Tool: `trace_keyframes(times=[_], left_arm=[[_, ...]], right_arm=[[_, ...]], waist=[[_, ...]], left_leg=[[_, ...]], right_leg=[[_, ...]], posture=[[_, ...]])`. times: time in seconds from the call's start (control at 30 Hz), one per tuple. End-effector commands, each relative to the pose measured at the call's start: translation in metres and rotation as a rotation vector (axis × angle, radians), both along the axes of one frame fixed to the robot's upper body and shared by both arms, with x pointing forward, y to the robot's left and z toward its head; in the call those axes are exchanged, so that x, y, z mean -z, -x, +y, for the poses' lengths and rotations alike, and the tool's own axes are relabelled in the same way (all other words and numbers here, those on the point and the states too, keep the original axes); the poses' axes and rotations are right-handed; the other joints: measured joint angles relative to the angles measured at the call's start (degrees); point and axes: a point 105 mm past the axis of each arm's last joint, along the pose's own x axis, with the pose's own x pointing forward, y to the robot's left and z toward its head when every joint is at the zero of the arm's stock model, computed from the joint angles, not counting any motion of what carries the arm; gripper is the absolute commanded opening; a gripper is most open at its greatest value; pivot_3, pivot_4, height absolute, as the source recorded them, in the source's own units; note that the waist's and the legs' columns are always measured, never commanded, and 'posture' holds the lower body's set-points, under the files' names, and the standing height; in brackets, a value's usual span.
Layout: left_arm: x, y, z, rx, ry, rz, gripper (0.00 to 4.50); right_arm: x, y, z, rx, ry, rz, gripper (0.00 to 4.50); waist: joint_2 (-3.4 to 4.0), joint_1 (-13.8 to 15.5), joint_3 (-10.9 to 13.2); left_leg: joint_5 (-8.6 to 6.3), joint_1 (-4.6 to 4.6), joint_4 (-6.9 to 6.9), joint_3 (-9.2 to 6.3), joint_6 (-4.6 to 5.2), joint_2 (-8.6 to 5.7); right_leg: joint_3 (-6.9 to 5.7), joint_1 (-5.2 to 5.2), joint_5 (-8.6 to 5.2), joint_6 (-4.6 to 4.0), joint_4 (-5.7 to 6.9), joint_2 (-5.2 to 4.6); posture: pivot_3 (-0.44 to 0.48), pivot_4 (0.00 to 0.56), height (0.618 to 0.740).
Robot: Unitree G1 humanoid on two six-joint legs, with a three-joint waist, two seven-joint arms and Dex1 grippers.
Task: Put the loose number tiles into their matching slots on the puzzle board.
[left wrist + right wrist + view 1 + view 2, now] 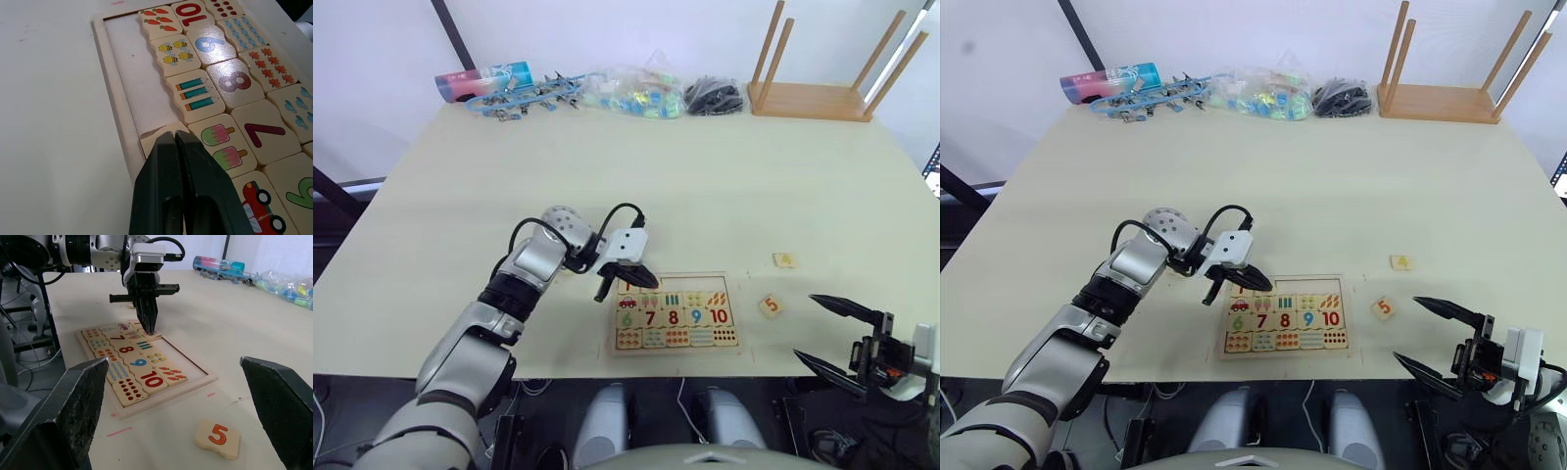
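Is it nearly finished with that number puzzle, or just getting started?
Nearly finished. The left claw, fingers together, is pressing one tile into the board's top row, next to the 1. The 5 tile and another tile lie on the table; the right claw is open.

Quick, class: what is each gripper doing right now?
Left gripper: shut, tips on a tile in the puzzle board.
Right gripper: open, holding nothing.
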Motion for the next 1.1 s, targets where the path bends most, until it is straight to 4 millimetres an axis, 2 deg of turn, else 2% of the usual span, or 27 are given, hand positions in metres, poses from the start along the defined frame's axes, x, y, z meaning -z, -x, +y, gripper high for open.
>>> trace_keyframes(times=[0.03,0.33,0.67,0.87,0.97,1.1], left_arm=[[0.005,0.002,0.008,0.002,-0.036,0.016,0.08],[0.006,0.005,0.016,0.002,-0.049,0.032,0.08],[-0.005,0.004,0.008,-0.017,0.020,0.042,0.08],[-0.030,0.005,0.001,-0.052,0.148,0.053,0.08],[-0.048,0.006,0.005,-0.108,0.239,0.067,0.08],[-0.059,0.008,0.016,-0.198,0.306,0.093,0.08]], right_arm=[[-0.009,0.000,-0.004,0.008,0.012,-0.046,4.50],[-0.008,0.000,-0.004,0.004,0.012,-0.044,4.50],[-0.009,-0.002,-0.004,0.001,0.012,-0.044,4.50],[-0.009,-0.002,-0.005,0.013,0.001,-0.039,4.50],[-0.008,-0.001,-0.007,0.027,-0.009,-0.034,4.50],[-0.009,-0.002,-0.012,0.054,-0.020,-0.035,4.50]], waist=[[0.00,-0.01,0.00],[0.00,-0.01,-0.02],[0.00,0.00,-0.02],[-0.01,0.00,-0.01],[-0.01,-0.04,-0.01],[0.00,-0.12,-0.01]], left_leg=[[0.00,0.00,0.00,0.00,0.00,0.00],[0.00,0.03,0.00,0.00,0.00,0.01],[0.00,0.03,0.00,0.00,0.00,0.01],[0.00,0.01,0.00,-0.01,0.00,0.01],[0.00,0.00,0.00,-0.01,0.00,0.02],[0.00,0.02,-0.01,-0.02,0.00,0.04]], right_leg=[[0.00,0.00,0.00,0.00,0.00,0.00],[0.00,0.01,0.00,0.00,0.02,0.00],[0.00,0.01,0.00,0.00,0.02,0.00],[-0.01,-0.01,0.00,0.00,0.02,0.00],[-0.01,0.00,0.00,0.00,0.02,0.00],[-0.01,0.00,0.00,0.00,0.05,0.00]], posture=[[0.000,0.150,0.737],[0.000,0.150,0.737],[0.000,0.150,0.737],[0.000,0.150,0.737],[0.000,0.150,0.737],[0.000,0.150,0.737]])
